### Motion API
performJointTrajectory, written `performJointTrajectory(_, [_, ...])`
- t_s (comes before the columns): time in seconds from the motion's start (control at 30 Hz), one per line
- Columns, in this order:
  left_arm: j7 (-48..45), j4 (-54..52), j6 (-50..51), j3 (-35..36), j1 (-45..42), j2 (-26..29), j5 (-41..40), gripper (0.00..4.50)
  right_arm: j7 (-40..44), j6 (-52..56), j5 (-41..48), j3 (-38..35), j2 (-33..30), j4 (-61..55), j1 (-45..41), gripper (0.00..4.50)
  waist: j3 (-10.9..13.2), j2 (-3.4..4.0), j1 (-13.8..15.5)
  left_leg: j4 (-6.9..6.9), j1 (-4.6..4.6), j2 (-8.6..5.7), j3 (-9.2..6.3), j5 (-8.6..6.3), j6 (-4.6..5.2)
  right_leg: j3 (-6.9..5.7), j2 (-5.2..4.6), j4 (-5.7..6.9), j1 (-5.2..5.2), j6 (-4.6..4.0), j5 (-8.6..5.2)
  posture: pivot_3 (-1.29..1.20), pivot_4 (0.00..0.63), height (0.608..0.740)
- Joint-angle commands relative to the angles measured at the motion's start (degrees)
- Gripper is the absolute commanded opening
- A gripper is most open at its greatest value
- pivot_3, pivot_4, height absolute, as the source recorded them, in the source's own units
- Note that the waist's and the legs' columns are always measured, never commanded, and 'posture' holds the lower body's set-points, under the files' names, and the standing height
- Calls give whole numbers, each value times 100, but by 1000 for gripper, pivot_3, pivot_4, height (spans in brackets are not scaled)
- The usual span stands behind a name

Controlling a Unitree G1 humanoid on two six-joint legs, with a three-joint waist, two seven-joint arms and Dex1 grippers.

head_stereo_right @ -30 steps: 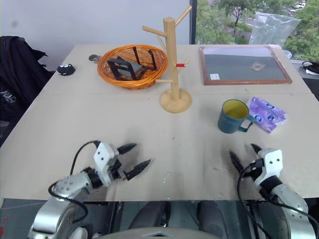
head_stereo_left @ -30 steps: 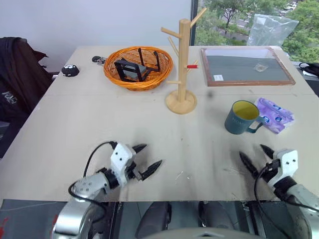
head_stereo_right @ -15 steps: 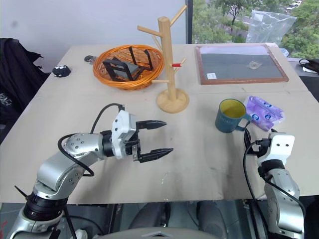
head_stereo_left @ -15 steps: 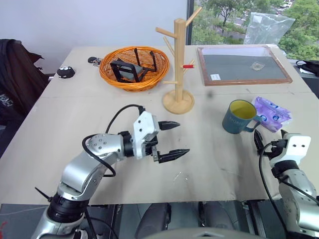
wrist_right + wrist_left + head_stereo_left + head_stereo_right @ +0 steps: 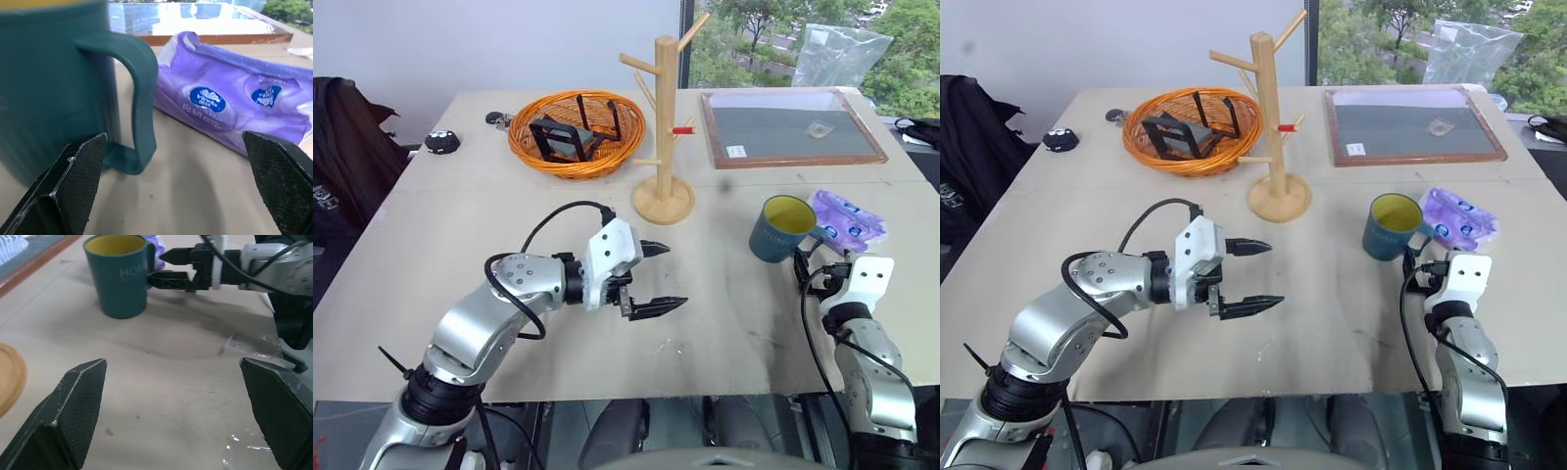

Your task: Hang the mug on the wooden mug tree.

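The mug (image 5: 784, 228) stands upright on the bench (image 5: 440, 235), right of the wooden mug tree (image 5: 665, 127) and beside a purple packet (image 5: 848, 222). The right claw (image 5: 164, 268), fingers spread, sits at the mug handle. The left claw (image 5: 656, 277) hovers open, well apart.
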Motion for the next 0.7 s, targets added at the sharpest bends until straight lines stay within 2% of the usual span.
performJointTrajectory(0.03, [85, -257, -166, 19, 39, -47, 85, 4500, -44, -234, -59, -37, -41, 157, -211, 3271, 1, 0, 5, 0, 0, 0, 0, 0, 0, 0, 0, 0, 0, 0, 0, 0, 150, 740])
performJointTrajectory(0.27, [95, -139, -349, 1, 139, -130, 233, 4500, 358, -425, 38, -15, -223, 518, -423, 81, 2, 0, 13, 0, -2, -1, 1, 0, 0, 0, -1, -3, 0, 0, 0, 0, 150, 740])
performJointTrajectory(0.43, [364, 71, -652, 207, 310, -461, 277, 4500, 919, -99, 397, 10, -546, 122, -483, 81, 5, 5, 12, 0, -2, 0, 1, -1, 1, 2, 0, -2, 0, 0, 0, 0, 150, 740])
performJointTrajectory(0.6, [911, 124, -1028, 754, 582, -1300, -62, 4500, 2220, 1018, 1197, 243, -1712, -753, -967, 81, 16, 7, -7, 3, -3, -1, 7, -7, 14, 7, -4, -2, -1, 2, 1, 0, 150, 740])
performJointTrajectory(0.7, [1085, 8, -1268, 1018, 961, -1663, -230, 4500, 2999, 1901, 1813, 333, -2583, -1055, -1678, 81, 16, 7, -17, 3, -2, 2, 4, -13, 23, 1, -2, -1, -1, 1, 1, 0, 150, 740])
